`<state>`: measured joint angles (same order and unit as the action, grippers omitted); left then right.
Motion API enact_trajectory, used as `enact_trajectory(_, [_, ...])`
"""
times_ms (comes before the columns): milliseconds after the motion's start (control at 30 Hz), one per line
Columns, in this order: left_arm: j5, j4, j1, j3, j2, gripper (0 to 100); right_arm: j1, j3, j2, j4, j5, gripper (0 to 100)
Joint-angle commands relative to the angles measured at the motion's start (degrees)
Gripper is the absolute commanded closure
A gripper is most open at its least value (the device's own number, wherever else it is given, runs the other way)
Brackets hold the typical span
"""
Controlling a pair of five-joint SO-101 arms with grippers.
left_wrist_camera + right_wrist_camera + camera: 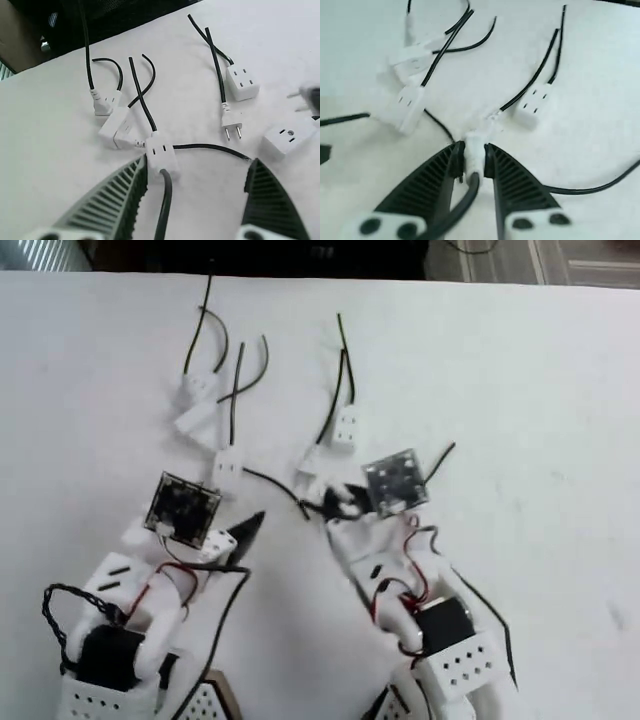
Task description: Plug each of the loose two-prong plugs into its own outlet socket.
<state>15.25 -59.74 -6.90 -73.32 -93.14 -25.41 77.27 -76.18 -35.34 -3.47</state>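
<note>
My right gripper is shut on a small white plug, near the table's middle. Just ahead of it lies a loose two-prong plug on a black cord, prongs toward the held plug; whether they touch is unclear. The same plug and the held one look apart in the left wrist view. My left gripper is open and low over the table, one finger beside a white socket. Another socket lies farther back.
Another plug and a white socket block lie together at the back left with crossing black cords. A cord runs from the near white socket back between my left fingers. The table's far edge lies behind.
</note>
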Motion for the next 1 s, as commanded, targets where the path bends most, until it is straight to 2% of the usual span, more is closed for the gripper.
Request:
enact_trajectory(0, [2.81,1.23,-1.01,2.02,0.4,69,5.67,-2.99,0.4,3.56,-3.25,98.1])
enact_trajectory(100, [3.87,1.76,-3.82,2.29,3.38,69,10.42,-2.9,0.4,5.93,-3.69,98.1])
enact_trajectory(267, [3.87,11.08,-5.05,4.57,19.38,69,14.46,-2.9,0.4,7.43,-5.98,98.1])
enact_trajectory(633, [7.38,12.22,-9.36,33.14,59.12,69,22.02,-2.9,0.4,9.89,-6.51,98.1])
enact_trajectory(700, [3.87,12.4,-9.45,39.03,65.54,69,23.08,-2.9,0.4,10.77,-6.95,98.1])
enact_trajectory(833, [-8.26,15.38,-9.89,49.76,78.9,69,25.63,-2.99,0.4,11.03,-9.32,98.1])
enact_trajectory(967, [-9.32,15.91,-12.35,59.16,91.47,69,27.3,-3.25,0.31,11.12,-9.32,98.1])
